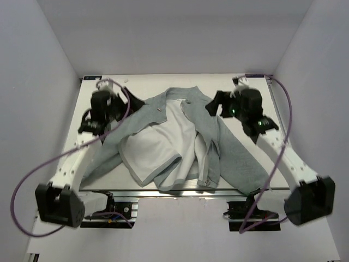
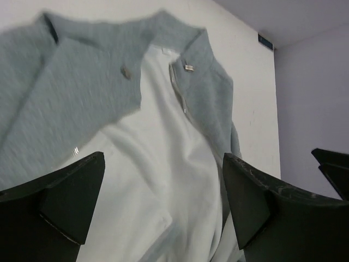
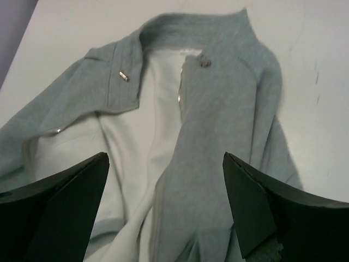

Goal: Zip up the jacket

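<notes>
We find the left gripper (image 2: 163, 164) and the right gripper (image 3: 163, 161) both spread wide, holding nothing, each poised over a shoulder of the jacket (image 1: 229, 142). The grey-green jacket lies unzipped on the surface (image 1: 218, 82) between them, collar (image 1: 180, 94) at the far side, lining (image 1: 158, 142) exposed, sleeves (image 1: 242, 166) trailing toward the near edge.

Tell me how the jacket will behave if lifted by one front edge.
The jacket is probably floppy: it lies rumpled, its front flopped open, showing the white lining. It would likely sag and drag rather than hold shape. Its surface looks soft and matte, so probably not slippery.
</notes>
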`<state>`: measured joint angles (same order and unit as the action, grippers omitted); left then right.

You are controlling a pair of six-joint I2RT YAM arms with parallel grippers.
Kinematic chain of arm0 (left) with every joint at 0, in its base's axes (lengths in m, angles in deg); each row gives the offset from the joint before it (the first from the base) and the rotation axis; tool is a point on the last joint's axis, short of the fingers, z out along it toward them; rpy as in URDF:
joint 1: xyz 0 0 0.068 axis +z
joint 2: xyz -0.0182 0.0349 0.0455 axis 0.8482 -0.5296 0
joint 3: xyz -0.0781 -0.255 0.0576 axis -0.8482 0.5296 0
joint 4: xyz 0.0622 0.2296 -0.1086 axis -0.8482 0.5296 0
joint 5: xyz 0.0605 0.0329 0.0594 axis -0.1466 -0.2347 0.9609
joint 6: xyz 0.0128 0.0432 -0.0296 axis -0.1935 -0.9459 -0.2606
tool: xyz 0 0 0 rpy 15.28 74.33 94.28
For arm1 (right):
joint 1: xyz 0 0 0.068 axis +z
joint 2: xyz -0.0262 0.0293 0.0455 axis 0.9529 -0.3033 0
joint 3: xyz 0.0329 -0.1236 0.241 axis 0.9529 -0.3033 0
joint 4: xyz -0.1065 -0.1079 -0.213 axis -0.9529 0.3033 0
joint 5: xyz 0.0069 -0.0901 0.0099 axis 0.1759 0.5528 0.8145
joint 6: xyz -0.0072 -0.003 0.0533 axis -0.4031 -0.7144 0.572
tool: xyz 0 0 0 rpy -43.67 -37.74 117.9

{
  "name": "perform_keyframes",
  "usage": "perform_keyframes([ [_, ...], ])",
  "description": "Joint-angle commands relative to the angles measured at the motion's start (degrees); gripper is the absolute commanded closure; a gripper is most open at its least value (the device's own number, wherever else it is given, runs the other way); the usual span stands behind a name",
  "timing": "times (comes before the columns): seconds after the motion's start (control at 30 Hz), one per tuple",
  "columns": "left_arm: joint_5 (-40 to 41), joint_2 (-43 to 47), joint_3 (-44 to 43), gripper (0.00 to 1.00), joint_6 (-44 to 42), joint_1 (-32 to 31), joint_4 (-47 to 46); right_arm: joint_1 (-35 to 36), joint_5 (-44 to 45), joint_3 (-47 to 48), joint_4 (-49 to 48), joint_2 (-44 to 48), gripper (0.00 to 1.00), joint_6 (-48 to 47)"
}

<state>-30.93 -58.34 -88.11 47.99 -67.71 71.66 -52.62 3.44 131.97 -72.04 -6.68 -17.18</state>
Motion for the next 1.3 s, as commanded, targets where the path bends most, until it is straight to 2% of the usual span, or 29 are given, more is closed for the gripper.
perform_keyframes([
  [0.0,1.66,6.93,13.58,0.02,2.99,-5.41,6.17,-0.13,1.96,-13.31,4.24,8.11,0.11,9.79],
  [0.1,-3.25,10.38,20.03,0.02,4.67,-9.81,3.97,-0.13,8.37,-20.82,10.21,13.93,0.11,13.79],
  [0.13,-3.26,10.21,22.58,0.02,5.2,-11.65,3.79,-0.13,9.61,-21.63,14.23,14.47,0.11,15.45],
  [0.23,-1.59,7.05,24.62,0.02,5.47,-13.94,3.09,-0.13,11.2,-24.87,17.86,14.48,0.11,16.86],
  [0.37,-2.55,1.6,25.68,0.02,3.8,-13.95,-2.6,-0.48,11.12,-28.4,14.29,9.57,0.11,17.66],
  [0.43,-1.94,-2.0,25.16,0.02,1.69,-13.95,-4.2,-1.09,12.17,-27.97,12.34,4.3,0.11,18.71],
  [0.53,-0.1,-8.41,22.18,0.02,0.46,-13.95,-6.58,-2.76,12.43,-25.25,10.84,-3.96,0.11,19.77],
  [0.63,4.72,-16.76,15.85,0.02,-0.77,-13.51,-4.14,-4.51,15.77,-18.15,11.28,-11.87,0.11,18.81],
  [0.8,7.02,-27.31,4.78,0.02,-6.04,-10.62,-4.48,-9.26,19.2,-8.12,11.8,-24.09,0.11,16.96],
  [0.97,4.31,-39.18,-9.19,0.02,-10.17,-7.36,-0.79,-12.25,22.02,2.59,10.39,-31.47,0.11,14.59],
  [1.0,4.39,-39.97,-13.3,0.02,-10.79,-7.18,0.26,-12.34,22.19,4.19,11.62,-32.1,0.11,12.67],
  [1.1,5.88,-37.81,-16.15,0.02,-12.55,-7.18,4.39,-12.34,21.41,8.76,15.84,-30.28,0.11,10.55],
  [1.2,5.62,-32.09,-12.23,0.02,-12.55,-7.27,4.84,-12.26,19.04,6.51,15.94,-24.92,0.11,10.1],
  [1.23,5.45,-29.63,-10.64,0.02,-11.86,-7.27,4.76,-12.34,17.38,5.1,14.89,-20.63,0.11,9.84],
  [1.27,5.36,-24.65,-8.97,0.02,-11.59,-7.27,4.84,-12.34,17.01,3.87,14.71,-18.5,0.11,9.75],
])
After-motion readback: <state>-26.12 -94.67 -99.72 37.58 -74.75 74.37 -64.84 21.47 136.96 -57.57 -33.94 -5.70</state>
